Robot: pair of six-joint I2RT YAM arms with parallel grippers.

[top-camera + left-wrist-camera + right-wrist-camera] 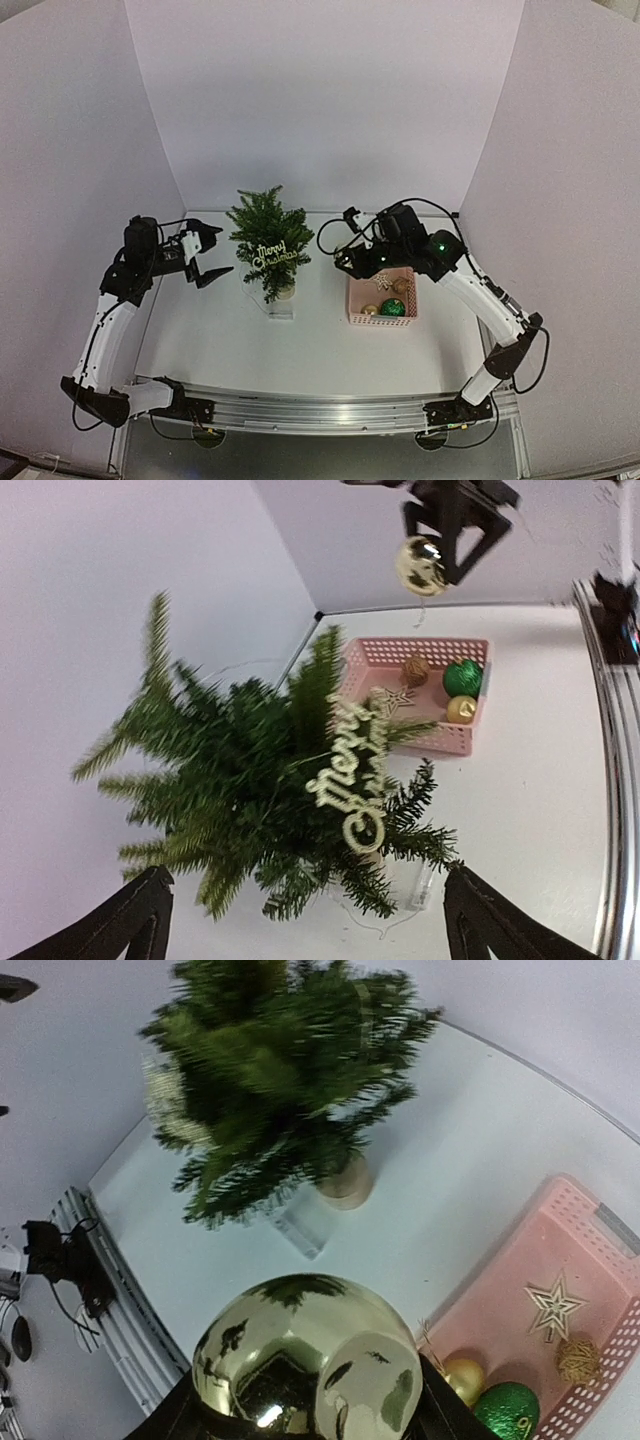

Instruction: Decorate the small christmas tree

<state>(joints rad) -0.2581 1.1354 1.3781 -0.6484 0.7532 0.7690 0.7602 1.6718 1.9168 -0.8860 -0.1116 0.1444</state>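
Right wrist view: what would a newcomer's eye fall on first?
The shiny gold bauble, gripped by the right gripper, fills the foreground. Behind it stands the small christmas tree, bearing a glittery "Merry Christmas" sign, with the pink basket at the lower right.

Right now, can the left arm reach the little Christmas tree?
Probably yes. The left gripper is open and pointed at the small christmas tree, close beside it, and nothing sits between them.
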